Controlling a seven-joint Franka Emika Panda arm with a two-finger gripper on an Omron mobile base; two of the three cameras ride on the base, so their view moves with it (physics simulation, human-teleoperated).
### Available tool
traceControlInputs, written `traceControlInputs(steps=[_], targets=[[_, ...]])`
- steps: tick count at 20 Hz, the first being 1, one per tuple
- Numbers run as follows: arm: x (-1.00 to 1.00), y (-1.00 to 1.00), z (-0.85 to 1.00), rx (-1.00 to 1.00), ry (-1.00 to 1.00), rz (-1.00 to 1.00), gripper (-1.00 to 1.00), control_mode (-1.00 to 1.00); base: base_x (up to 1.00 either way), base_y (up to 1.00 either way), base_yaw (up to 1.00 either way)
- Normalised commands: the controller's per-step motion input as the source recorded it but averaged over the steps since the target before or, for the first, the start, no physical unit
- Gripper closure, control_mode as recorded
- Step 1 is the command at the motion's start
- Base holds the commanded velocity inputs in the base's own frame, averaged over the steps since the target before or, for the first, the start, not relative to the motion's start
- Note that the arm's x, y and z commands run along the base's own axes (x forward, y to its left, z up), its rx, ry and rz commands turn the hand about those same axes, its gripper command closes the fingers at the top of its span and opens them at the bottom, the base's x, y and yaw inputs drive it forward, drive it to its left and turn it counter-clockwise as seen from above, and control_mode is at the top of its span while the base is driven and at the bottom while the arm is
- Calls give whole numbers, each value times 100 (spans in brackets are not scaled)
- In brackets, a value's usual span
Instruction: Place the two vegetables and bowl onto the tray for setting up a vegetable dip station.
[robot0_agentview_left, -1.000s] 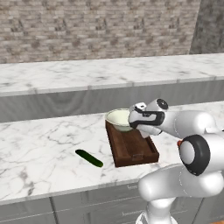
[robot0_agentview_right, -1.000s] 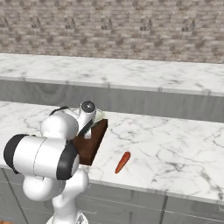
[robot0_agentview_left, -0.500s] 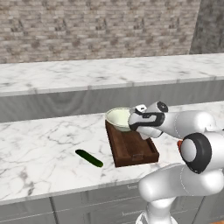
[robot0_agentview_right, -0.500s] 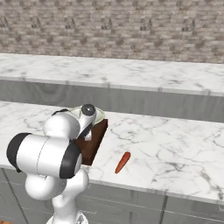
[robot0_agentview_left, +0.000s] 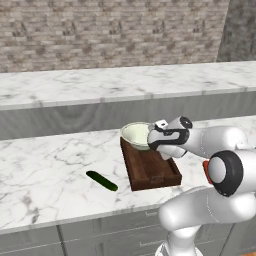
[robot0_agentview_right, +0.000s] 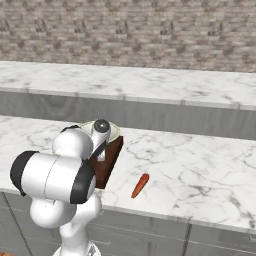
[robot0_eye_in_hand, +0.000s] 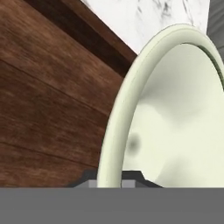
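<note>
Pinching the bowl (robot0_agentview_left: 136, 135) by its rim, the claw (robot0_eye_in_hand: 109, 181) has lowered it to the far end of the tray (robot0_agentview_left: 150, 170), so it's nearly placed. Cucumber (robot0_agentview_left: 101, 180) and carrot (robot0_agentview_right: 140, 185) lie on the tabletop (robot0_agentview_left: 45, 170), not yet moved.

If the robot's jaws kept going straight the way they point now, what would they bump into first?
They are already closed on the rim of the bowl, so pushing on would drive further along it. Past the rim lies the wooden tray, though depth is hard to judge.
</note>
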Motion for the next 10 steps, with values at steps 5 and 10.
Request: traceControlInputs(steps=[5, 10], targets=[[0, -2, -6, 0, 4, 0, -100, -100, 0, 0, 0], [-2, -1, -3, 0, 4, 0, -100, -100, 0, 0, 0]])
